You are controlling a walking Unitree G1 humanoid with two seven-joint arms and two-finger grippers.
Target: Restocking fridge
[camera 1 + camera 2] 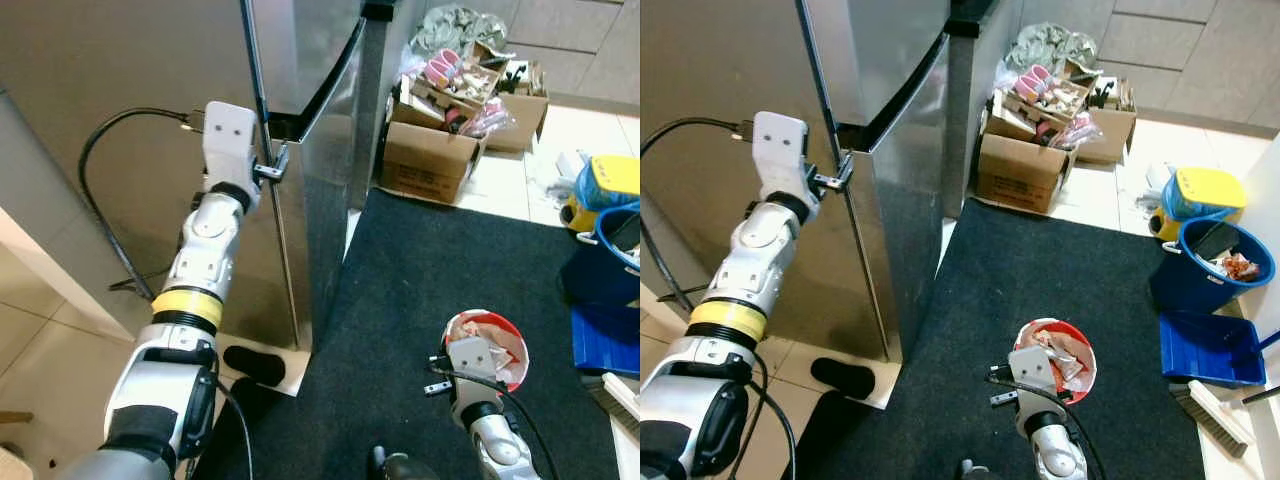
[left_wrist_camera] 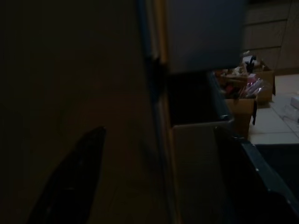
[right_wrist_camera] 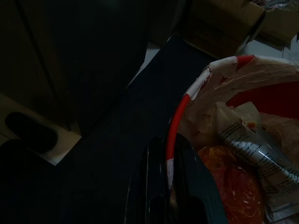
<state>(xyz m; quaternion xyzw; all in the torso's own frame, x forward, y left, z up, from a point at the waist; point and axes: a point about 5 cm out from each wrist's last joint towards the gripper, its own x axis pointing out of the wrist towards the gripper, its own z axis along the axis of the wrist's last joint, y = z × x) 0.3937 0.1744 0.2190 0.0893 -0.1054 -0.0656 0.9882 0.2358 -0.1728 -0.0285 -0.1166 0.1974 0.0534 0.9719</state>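
Left gripper [image 1: 268, 168] at the fridge door [image 1: 320, 190] edge — jaws unclear; right gripper [image 3: 170, 186] clamps the red bucket [image 3: 187, 105] rim — contents could spill.

The left arm [image 1: 205, 270] is built of silver segments joined by black rings, with 1 yellow band above a black ribbed collar. A white, boxy wrist housing [image 1: 229, 135] with 2 small dark holes is mounted at its end, and a black cable [image 1: 100, 200] is looped from it. The right arm [image 1: 490, 430] is silver, topped by a grey wrist housing [image 1: 472, 355] with thin black wires.
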